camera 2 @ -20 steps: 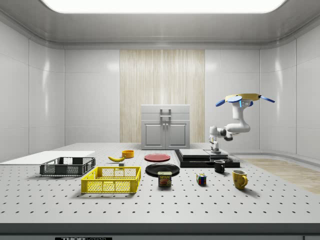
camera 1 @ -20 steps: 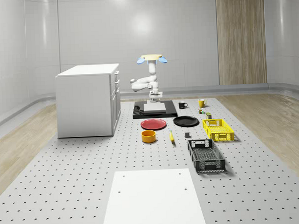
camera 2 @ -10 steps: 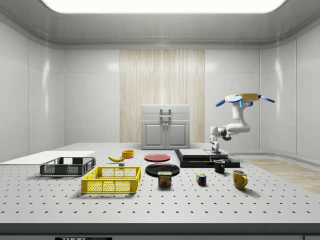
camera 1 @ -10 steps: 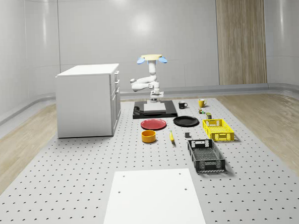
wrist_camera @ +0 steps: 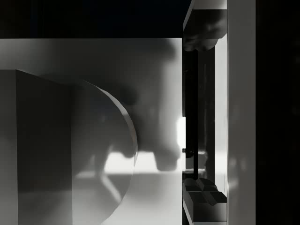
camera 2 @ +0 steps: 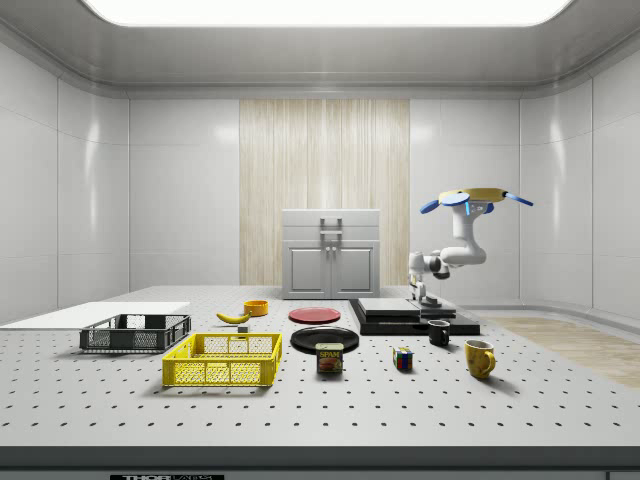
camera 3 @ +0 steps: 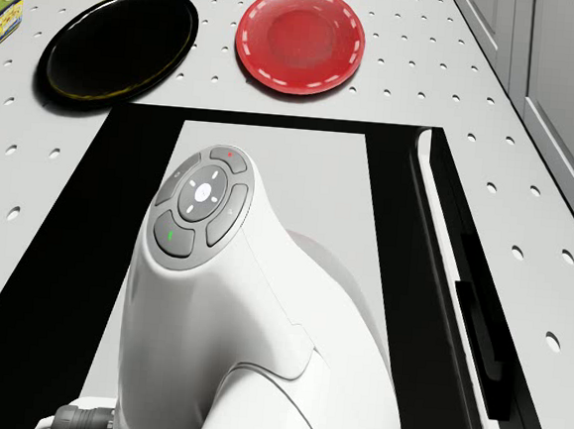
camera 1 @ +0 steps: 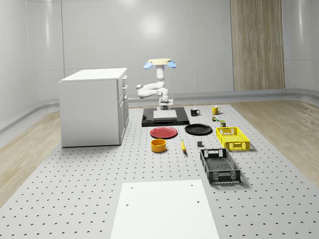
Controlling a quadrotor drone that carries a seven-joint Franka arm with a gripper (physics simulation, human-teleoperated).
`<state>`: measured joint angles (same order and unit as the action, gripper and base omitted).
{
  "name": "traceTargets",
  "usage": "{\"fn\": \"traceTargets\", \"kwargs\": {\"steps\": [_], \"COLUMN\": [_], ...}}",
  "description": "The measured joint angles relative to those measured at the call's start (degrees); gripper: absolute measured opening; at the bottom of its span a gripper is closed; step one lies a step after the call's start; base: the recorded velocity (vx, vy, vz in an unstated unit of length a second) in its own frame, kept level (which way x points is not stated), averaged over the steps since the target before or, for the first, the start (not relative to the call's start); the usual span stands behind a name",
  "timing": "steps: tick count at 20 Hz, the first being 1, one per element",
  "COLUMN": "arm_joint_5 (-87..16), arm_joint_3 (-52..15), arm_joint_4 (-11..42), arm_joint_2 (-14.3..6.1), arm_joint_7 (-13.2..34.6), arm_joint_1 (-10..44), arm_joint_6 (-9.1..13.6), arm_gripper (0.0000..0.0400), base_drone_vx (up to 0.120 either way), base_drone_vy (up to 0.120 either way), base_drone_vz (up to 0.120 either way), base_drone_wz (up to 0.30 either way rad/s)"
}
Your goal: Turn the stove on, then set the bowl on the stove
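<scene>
My gripper (camera 2: 422,297) sits low over the stove (camera 1: 165,117), grip state unclear to me. The drone (camera 2: 472,198) has drifted toward the cabinet (camera 1: 94,106), hovering; possibly the switch is pressed, while the bowl (camera 1: 159,145) waits untouched.

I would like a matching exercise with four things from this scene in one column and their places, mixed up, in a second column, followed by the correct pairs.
Things:
1. drone
2. bowl
3. hand
4. red plate

Places:
A. between stove and bowl
B. just above the stove's top
C. hovering above the stove
D. on the table, near the banana

Pairs: 1-C, 2-D, 3-B, 4-A
</scene>
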<state>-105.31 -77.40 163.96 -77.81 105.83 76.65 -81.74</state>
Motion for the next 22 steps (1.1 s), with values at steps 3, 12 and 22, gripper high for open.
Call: {"fn": "traceTargets", "kwargs": {"steps": [3, 12, 22], "arm_joint_5": [0.2, 0.8, 1.3], "arm_joint_3": [-0.1, -0.3, -0.5], "arm_joint_4": [0.0, -0.1, -0.2], "arm_joint_2": [-0.4, -1.7, -3.0], "arm_joint_7": [0.2, 0.5, 0.7], "arm_joint_1": [0.2, 0.5, 0.8], "arm_joint_6": [-0.4, -1.6, -2.8], "arm_gripper": [0.0400, 0.0400, 0.0400], "base_drone_vx": [0.120, 0.120, 0.120], "base_drone_vy": [0.000, -0.044, -0.012], "base_drone_vz": [0.080, 0.022, 0.020], "base_drone_wz": [0.000, 0.000, 0.000]}}
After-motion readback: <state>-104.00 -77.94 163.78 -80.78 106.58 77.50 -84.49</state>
